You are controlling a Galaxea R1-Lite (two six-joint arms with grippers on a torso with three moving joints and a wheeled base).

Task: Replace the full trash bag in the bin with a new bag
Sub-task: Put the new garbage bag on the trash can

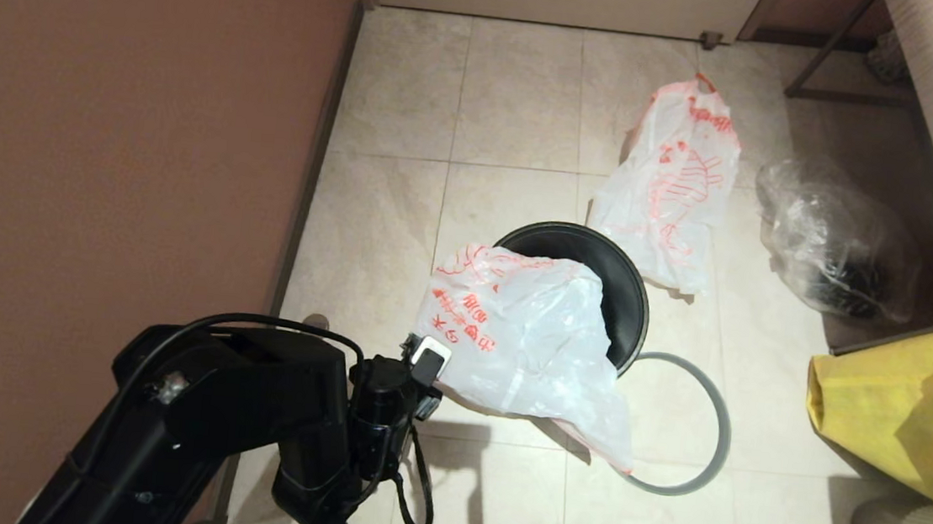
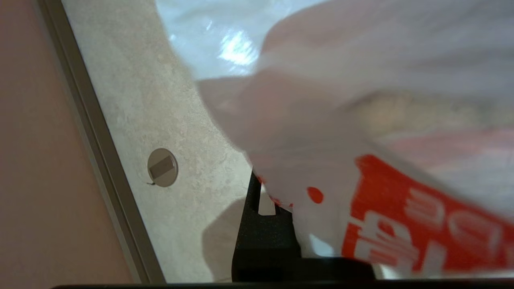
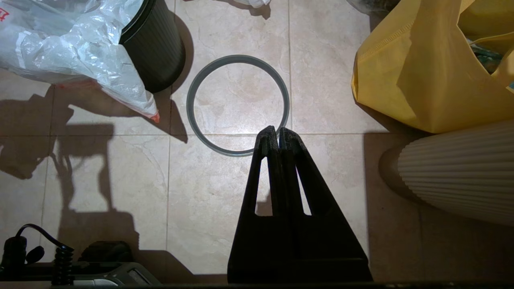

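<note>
The black bin (image 1: 620, 288) stands on the tiled floor. The new bag (image 1: 519, 334), limp and white with red characters, lies draped over the bin's near left rim and sags to the floor. My left gripper (image 1: 435, 382) is at that bag's near left edge, shut on it. In the left wrist view the bag (image 2: 361, 120) covers the jaws and only one black finger (image 2: 257, 224) shows. The full trash bag (image 1: 675, 196) lies behind the bin. My right gripper (image 3: 277, 130) hangs shut and empty over the grey ring (image 3: 239, 58).
The grey ring (image 1: 726, 428) lies flat on the floor to the right of the bin (image 3: 156, 48). A clear bag with dark contents (image 1: 831, 243) and a yellow fabric bag (image 1: 910, 402) sit at the right. A brown wall (image 1: 106, 138) runs along the left.
</note>
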